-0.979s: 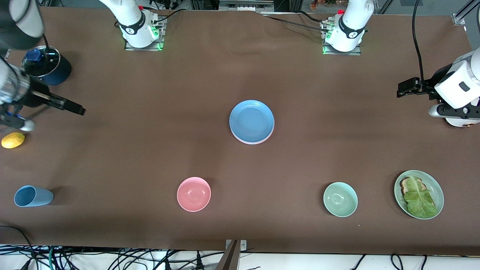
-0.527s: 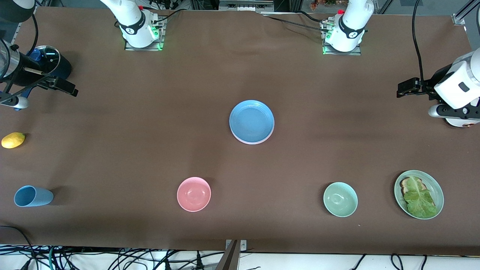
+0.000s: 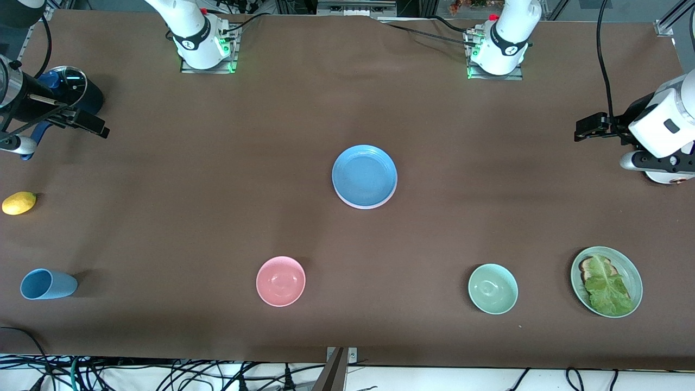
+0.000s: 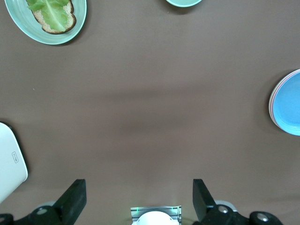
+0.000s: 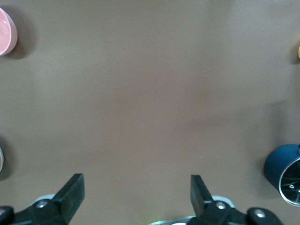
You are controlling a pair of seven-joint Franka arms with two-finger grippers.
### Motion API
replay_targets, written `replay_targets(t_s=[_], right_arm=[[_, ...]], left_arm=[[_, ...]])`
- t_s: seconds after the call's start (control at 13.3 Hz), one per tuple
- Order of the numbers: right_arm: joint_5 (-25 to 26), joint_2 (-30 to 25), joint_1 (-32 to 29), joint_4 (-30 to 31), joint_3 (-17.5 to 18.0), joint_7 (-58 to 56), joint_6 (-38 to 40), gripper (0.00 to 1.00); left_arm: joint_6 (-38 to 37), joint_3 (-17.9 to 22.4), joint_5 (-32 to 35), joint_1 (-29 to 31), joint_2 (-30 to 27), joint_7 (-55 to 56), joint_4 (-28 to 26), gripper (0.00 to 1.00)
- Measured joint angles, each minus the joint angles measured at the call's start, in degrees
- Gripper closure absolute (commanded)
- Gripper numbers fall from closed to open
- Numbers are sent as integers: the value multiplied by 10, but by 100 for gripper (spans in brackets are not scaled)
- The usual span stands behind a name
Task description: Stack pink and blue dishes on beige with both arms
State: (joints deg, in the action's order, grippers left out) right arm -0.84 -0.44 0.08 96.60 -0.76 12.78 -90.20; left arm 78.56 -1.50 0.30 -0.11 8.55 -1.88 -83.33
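Note:
The blue plate lies at the table's middle, on top of a stack. A thin pale pink rim shows just under its near edge; the beige plate is hidden beneath. The left wrist view catches the blue plate with pale rims under it. My left gripper hangs open and empty over the left arm's end of the table, seen in its own view as the left gripper. My right gripper hangs open and empty beside the dark pot, seen as the right gripper over bare cloth.
A dark blue pot with a glass lid and a lemon are at the right arm's end. Along the near edge are a tipped blue cup, pink bowl, green bowl and green plate with toast and lettuce.
My right gripper has pulled back from near the lemon toward the dark pot and has nearly stopped. The left arm and the plates have not moved.

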Motion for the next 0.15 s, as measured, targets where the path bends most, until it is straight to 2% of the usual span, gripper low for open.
replay_targets(t_s=[0.15], right_arm=[[0, 1, 0, 0, 0, 0, -2, 0]], left_arm=[[0, 0, 0, 0, 0, 0, 0, 0]])
